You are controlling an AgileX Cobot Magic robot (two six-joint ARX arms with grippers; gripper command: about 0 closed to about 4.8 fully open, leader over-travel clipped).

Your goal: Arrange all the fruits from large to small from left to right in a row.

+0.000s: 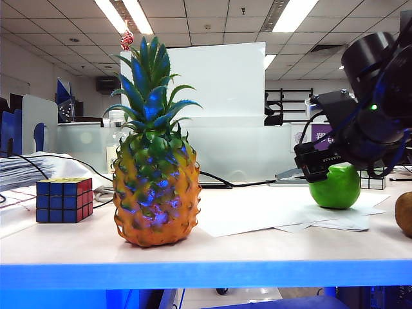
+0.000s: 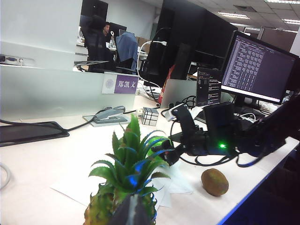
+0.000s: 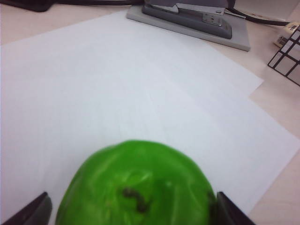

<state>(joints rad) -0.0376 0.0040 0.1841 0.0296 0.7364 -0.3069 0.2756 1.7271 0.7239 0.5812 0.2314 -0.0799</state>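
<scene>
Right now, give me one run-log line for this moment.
right hand: open, straddling apple | left hand: out of view | pineapple: upright, left | kiwi: right edge

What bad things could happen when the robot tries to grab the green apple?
The right claw is open around the glossy green apple, which is round and smooth, so it might slip or roll across the white paper sheets. The small fuzzy brown kiwi sits near the table edge, so a swing of that arm might knock it off.

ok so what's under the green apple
The glossy green apple sits on white paper sheets lying on the pale table. The open right pincer straddles it; the apple covers its own contact patch.
</scene>
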